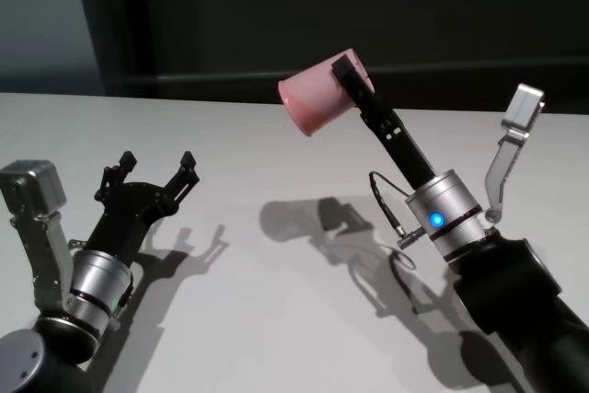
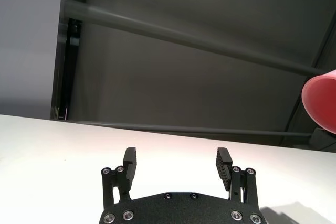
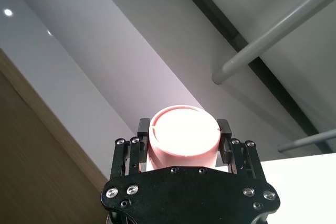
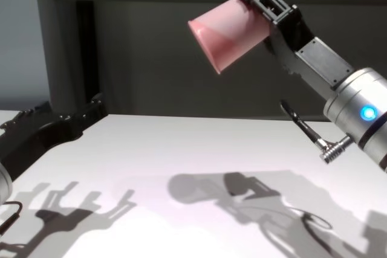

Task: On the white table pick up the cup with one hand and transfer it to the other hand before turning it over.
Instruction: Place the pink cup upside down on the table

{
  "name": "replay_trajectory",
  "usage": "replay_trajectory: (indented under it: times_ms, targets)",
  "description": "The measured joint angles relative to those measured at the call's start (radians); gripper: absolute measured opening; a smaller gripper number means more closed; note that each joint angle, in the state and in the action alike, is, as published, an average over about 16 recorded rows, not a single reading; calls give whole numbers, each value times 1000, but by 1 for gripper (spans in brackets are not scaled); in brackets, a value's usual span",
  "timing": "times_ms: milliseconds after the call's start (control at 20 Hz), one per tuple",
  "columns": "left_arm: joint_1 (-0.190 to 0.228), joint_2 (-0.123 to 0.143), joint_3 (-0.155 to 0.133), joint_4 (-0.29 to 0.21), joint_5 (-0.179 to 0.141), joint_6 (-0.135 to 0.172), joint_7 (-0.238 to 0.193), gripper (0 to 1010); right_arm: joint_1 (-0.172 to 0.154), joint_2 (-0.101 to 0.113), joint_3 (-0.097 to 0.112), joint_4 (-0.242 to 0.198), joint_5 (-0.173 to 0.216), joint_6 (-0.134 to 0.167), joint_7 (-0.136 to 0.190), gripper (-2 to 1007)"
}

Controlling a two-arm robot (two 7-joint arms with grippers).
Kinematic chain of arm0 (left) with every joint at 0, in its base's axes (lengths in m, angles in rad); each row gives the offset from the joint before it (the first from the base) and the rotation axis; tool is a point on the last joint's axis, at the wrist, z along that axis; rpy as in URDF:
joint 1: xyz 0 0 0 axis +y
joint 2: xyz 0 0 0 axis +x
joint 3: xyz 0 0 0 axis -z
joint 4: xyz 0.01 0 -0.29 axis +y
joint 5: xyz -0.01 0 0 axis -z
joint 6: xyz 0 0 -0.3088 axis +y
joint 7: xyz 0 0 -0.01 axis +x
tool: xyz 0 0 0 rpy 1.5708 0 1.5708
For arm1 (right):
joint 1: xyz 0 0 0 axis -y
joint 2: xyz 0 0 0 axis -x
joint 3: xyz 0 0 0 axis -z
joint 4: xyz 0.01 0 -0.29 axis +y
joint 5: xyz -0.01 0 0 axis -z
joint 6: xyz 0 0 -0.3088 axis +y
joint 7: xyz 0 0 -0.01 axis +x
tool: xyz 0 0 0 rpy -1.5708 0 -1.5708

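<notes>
While my right gripper [image 1: 353, 80] clamps the pink cup [image 1: 317, 98] aloft above the white table [image 1: 276, 163], my left gripper [image 1: 156, 172] waits wide open, empty, low at left.

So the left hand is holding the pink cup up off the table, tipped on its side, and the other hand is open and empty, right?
Not quite: the right hand holds the cup, not the left. The head view shows it raised above the white table, tipped on its side, clamped near its base. The left hand is the open, empty one, low over the table.
</notes>
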Motion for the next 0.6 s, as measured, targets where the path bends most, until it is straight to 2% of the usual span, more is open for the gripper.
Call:
replay_trajectory:
  times_ms: [350, 600]
  targets:
    - [0, 0, 0, 0, 0, 0, 0, 1001, 13, 31, -44, -11, -142, -29, -63, 743]
    - [0, 0, 0, 0, 0, 0, 0, 1001, 27, 53, -73, -16, -245, -33, -104, 743]
